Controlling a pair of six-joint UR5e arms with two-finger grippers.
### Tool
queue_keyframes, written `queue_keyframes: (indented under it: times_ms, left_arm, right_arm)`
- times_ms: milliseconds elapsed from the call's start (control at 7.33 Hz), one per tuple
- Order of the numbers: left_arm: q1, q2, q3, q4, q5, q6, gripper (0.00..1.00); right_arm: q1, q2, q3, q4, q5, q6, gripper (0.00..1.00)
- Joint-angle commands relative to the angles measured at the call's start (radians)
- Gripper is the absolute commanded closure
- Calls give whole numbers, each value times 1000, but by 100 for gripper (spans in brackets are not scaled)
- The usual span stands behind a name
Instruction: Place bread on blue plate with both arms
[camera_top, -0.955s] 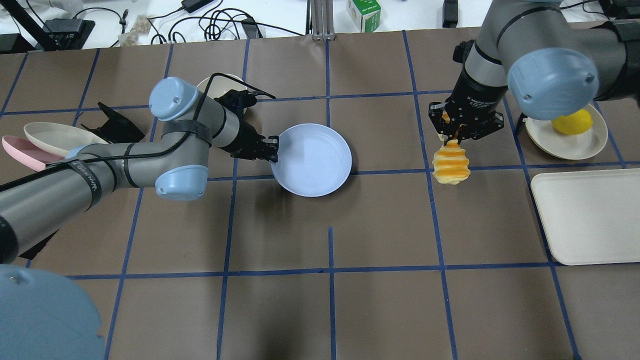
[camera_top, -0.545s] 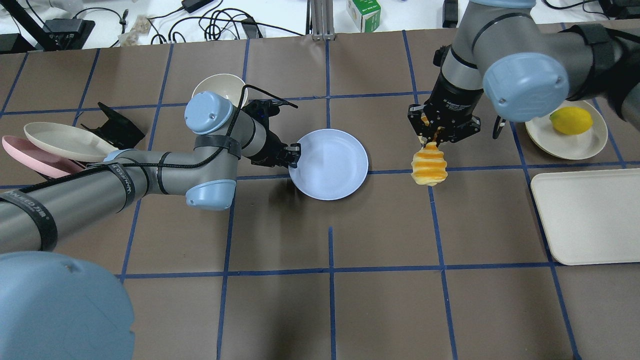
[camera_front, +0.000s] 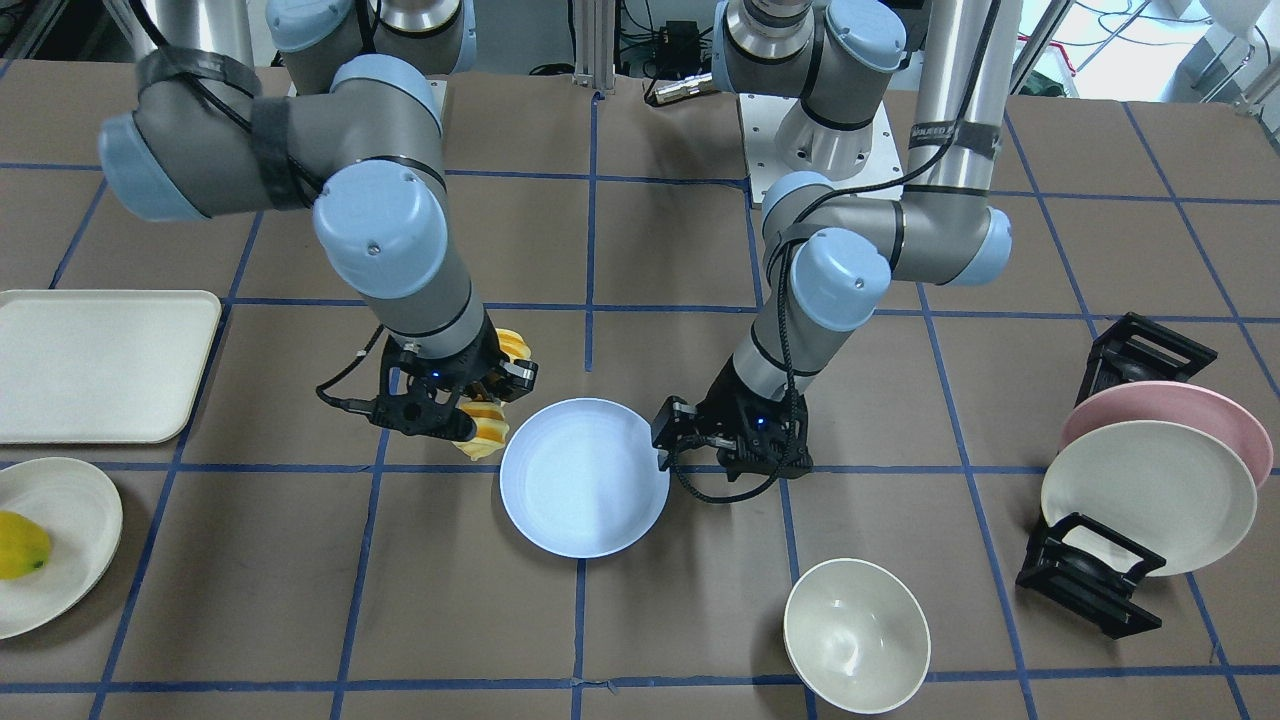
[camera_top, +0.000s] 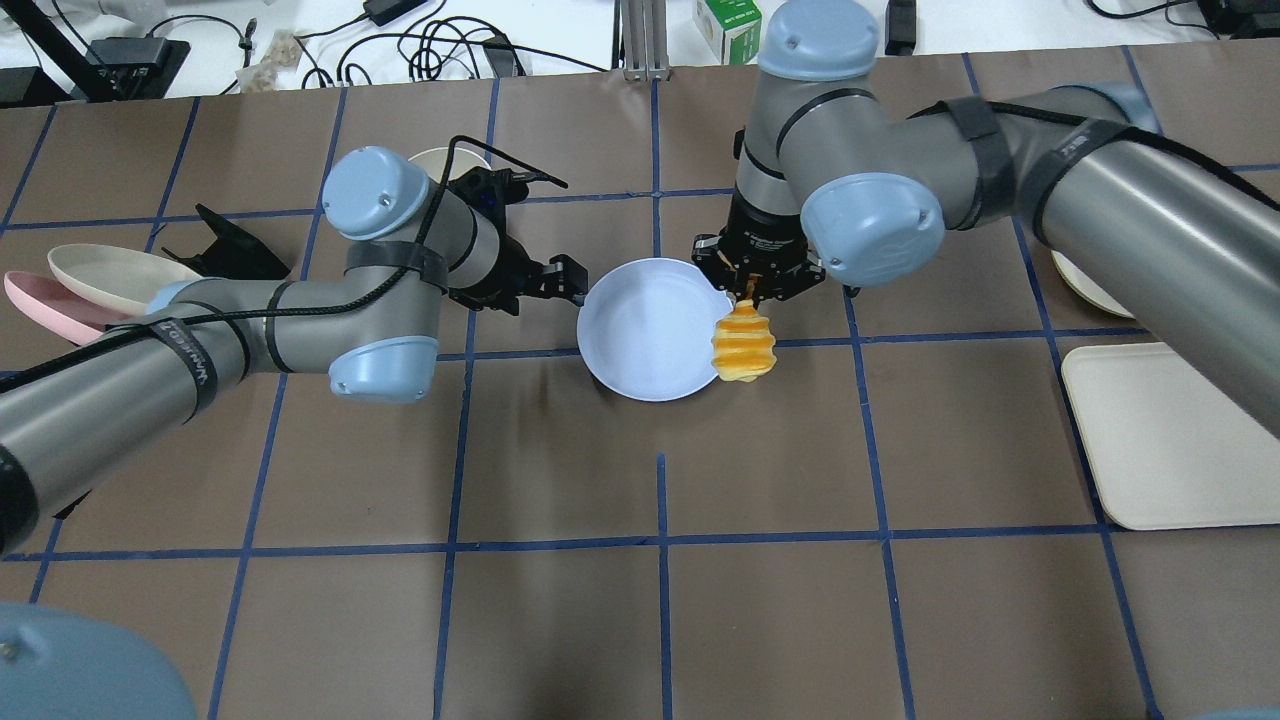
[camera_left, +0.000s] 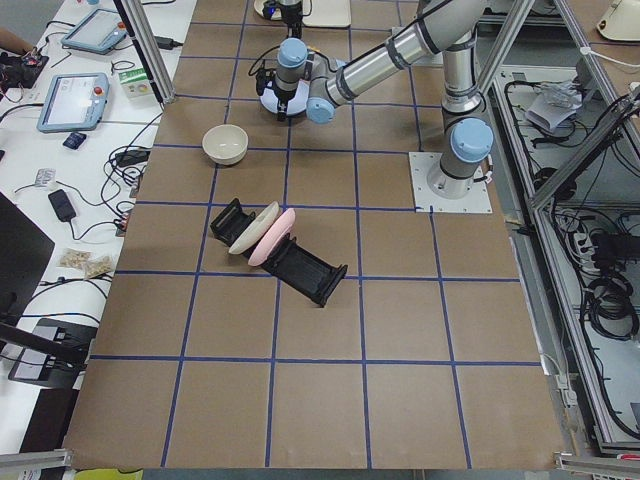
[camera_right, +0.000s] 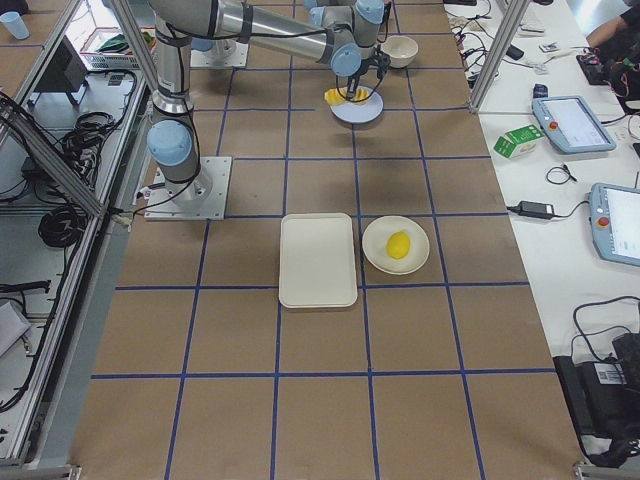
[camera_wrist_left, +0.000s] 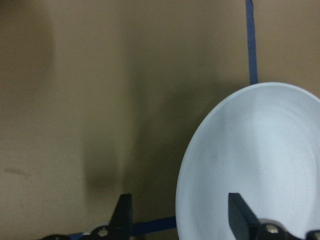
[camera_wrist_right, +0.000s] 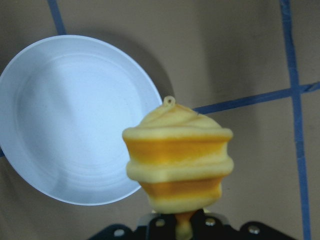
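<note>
In the overhead view, the bread is clenched by the right gripper over the blue plate's right rim. If dropped here, it may be tipped onto the worktop. The left gripper is held open.

No word or number can be read with certainty. White block lettering runs along the black strap around the left arm, left of centre in the overhead view. It lies upside down and the letters do not resolve. In the upper right of the front-facing view, a lettered band wraps that arm's long silver link, and its print is also too small. Fine white print sits on the black wrist collar of the right arm, upper centre of the overhead view, and is illegible. The green-and-white carton at that view's top edge bears blurred print.
</note>
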Motion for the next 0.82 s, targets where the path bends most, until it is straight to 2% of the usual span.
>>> queue_keyframes:
  times_ms: [0, 273, 409, 545, 682]
  left_arm:
    - [44, 110, 98, -283, 65, 85, 0]
    - [39, 189, 247, -588, 179, 98, 0]
    - [44, 223, 333, -758, 194, 127, 0]
    - [39, 250, 397, -860, 234, 129, 0]
    - [35, 285, 405, -862, 236, 129, 0]
  right_arm:
    - [70, 88, -32, -67, 0, 4, 100]
    - [113, 168, -37, -181, 22, 5, 100]
    - [113, 190, -38, -235, 22, 4, 100]
    - [113, 195, -38, -239, 20, 4, 100]
    - [113, 198, -38, -239, 22, 1, 100]
